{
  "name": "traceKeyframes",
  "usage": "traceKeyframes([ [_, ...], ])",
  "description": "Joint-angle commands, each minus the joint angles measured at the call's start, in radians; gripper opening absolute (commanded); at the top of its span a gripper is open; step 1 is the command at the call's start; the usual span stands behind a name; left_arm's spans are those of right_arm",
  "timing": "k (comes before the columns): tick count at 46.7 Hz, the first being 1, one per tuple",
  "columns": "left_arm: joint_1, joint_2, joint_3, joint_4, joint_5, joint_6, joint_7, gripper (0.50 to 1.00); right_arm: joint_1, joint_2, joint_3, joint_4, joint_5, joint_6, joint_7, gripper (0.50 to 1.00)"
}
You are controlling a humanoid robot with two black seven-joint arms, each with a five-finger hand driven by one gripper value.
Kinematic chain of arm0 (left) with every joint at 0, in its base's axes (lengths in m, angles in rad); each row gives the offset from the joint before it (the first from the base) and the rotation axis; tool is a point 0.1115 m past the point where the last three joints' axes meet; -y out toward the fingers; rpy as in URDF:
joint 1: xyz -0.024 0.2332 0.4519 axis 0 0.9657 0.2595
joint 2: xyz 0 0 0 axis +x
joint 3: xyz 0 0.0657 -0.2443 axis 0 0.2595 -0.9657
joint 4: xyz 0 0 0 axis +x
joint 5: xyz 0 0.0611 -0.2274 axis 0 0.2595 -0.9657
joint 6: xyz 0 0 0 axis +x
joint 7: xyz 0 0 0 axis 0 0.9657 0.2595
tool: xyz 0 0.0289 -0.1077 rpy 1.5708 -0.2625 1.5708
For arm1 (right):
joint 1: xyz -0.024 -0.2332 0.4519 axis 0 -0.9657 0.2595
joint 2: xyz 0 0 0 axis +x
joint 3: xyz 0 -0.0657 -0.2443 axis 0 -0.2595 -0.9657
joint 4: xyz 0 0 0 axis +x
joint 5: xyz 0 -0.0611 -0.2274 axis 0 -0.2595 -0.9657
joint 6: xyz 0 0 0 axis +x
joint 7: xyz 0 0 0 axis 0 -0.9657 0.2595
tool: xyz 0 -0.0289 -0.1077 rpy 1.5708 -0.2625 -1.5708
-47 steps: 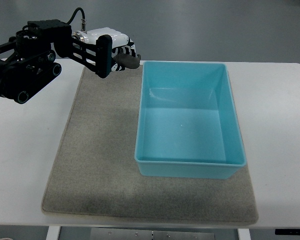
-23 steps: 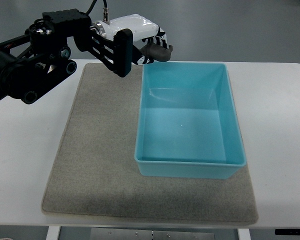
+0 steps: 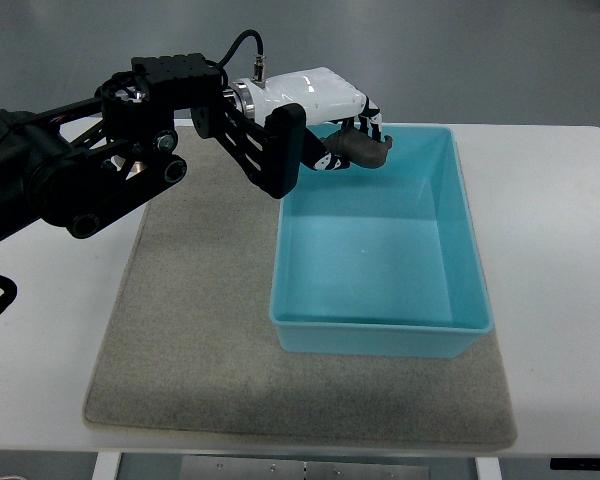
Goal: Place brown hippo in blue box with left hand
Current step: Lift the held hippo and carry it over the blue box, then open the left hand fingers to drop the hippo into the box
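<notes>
Left robot hand (image 3: 330, 125) clamped on the hippo (image 3: 358, 150), held above the middle of the box's (image 3: 380, 325) far side, just inside the rim, likely so a release drops it within; box sits on a mat (image 3: 190, 330) on the desk (image 3: 560, 250).

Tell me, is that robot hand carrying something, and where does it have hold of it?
Yes. The left hand holds the brown hippo over the blue box. Its fingers close on one end; the other end sticks out free.

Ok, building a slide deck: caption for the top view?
Left hand carries brown hippo over the middle of the blue box's far side.
</notes>
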Motion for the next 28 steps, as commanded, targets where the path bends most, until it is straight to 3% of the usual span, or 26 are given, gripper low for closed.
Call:
traceKeyframes([
  [1, 0.012, -0.002, 0.022, 0.000, -0.001, 0.000, 0.000, 0.500, 0.000, 0.000, 0.000, 0.000, 0.000, 0.000, 0.000, 0.936],
  [28, 0.060, -0.034, 0.062, 0.003, -0.001, 0.000, 0.000, 0.500, 0.000, 0.000, 0.000, 0.000, 0.000, -0.001, 0.000, 0.936],
])
